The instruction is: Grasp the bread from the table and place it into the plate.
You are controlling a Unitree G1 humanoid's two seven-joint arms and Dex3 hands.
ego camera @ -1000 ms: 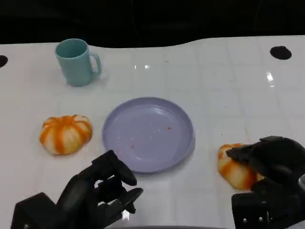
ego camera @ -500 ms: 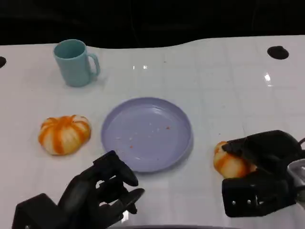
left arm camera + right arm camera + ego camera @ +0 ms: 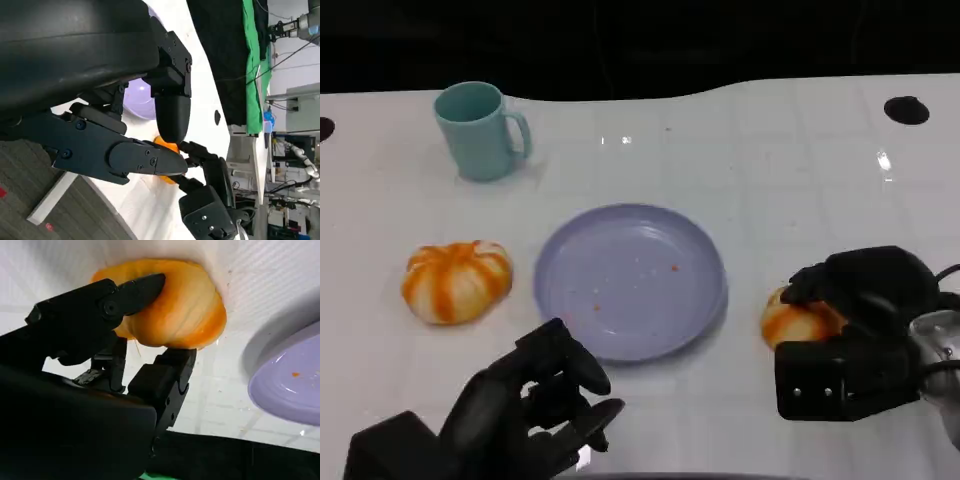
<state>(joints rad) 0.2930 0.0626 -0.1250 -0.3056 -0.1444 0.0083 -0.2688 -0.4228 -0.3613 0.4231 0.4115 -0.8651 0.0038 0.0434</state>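
The right robot hand (image 3: 855, 290) grasps the orange-and-white pumpkin-shaped bread (image 3: 798, 322) on the white desk (image 3: 780, 180), just right of the round lavender plate (image 3: 631, 280); its fingers hide part of the bread. The left robot hand (image 3: 535, 400) hovers with its fingers loosely apart, holding nothing.

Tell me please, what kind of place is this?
Probably a robotics lab: a glossy white table holds test props, and the left wrist view shows a green cloth and cluttered equipment benches.
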